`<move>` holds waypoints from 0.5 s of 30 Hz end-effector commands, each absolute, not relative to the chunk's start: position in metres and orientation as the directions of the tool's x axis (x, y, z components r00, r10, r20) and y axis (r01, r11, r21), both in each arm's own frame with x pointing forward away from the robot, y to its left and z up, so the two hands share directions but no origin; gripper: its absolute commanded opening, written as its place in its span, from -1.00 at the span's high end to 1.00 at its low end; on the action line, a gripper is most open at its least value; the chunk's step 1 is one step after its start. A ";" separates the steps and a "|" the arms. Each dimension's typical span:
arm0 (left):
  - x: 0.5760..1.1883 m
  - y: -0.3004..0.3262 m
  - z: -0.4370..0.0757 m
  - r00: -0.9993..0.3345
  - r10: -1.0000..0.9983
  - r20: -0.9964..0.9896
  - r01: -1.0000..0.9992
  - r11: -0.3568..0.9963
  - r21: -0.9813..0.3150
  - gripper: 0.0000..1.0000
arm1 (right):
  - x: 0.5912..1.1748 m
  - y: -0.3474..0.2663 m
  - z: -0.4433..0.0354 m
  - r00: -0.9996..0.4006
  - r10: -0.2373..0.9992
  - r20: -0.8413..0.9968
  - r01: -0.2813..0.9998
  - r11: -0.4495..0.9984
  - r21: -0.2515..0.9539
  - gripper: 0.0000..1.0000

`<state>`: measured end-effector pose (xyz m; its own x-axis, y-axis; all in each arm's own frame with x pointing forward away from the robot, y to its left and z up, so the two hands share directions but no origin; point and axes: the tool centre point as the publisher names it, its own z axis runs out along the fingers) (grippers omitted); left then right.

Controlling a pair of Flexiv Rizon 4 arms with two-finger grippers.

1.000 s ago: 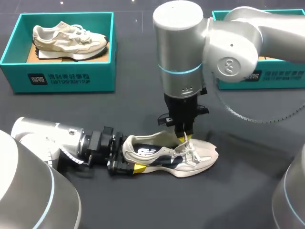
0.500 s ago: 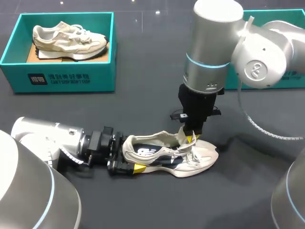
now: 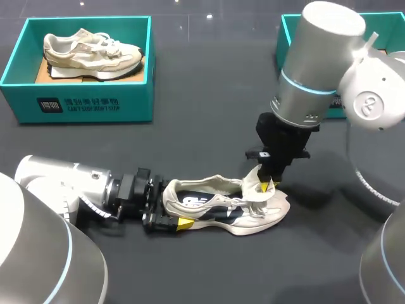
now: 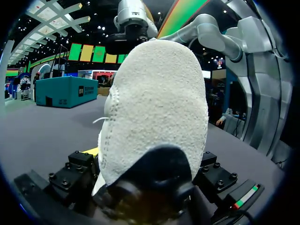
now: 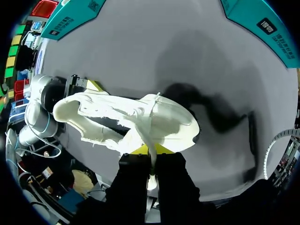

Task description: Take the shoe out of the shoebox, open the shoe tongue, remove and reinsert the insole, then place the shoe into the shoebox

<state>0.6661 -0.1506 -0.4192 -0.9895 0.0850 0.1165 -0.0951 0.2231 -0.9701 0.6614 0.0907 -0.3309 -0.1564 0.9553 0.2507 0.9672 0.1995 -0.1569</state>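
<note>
Left arm (image 3: 63,183): lies low along the near edge of the dark grey desk (image 3: 190,139), coming in from the left with its wrist pointing towards the middle
Left jaws: closed on the heel of the cream suede-and-mesh sneaker with navy side panels (image 3: 221,206), one finger on each side; in the left wrist view the pale heel fills the space between the two black finger blocks
Sneaker: stands on its sole on the desk, outside both boxes, heel towards the left arm and toe towards the right, white laces loose over the front
Tongue (image 3: 255,188): a cream flap raised out of the shoe's opening and leaning towards the toe
Right jaws: pinched shut on the tip of the tongue, a yellow tip on each side of it
Right arm (image 3: 316,69): comes in from the right, its wrist tilted over the toe end
Far left box: an open teal cardboard shoebox (image 3: 82,101) holding a second beige sneaker (image 3: 92,52)
Far right box: another teal shoebox (image 3: 285,38), mostly hidden behind the right arm, contents not visible
</note>
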 end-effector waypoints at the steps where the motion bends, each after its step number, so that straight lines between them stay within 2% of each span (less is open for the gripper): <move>1: 0.666 -0.150 -0.419 -0.990 0.081 0.116 -0.095 0.224 -0.970 1.00 | 0.654 0.076 -0.338 -0.113 0.906 0.408 0.974 0.182 -0.136 1.00; 11: 0.666 -0.150 -0.419 -0.990 0.081 0.116 -0.095 0.224 -0.970 1.00 | 0.658 0.068 -0.354 -0.117 0.876 0.469 0.974 0.193 -0.119 1.00; 12: 0.666 -0.150 -0.419 -0.990 0.081 0.116 -0.095 0.224 -0.970 1.00 | 0.659 0.069 -0.355 -0.117 0.873 0.474 0.974 0.194 -0.118 0.87; 15: 0.666 -0.150 -0.419 -0.990 0.081 0.116 -0.095 0.224 -0.970 1.00 | 0.660 0.068 -0.360 -0.115 0.867 0.485 0.974 0.193 -0.115 0.80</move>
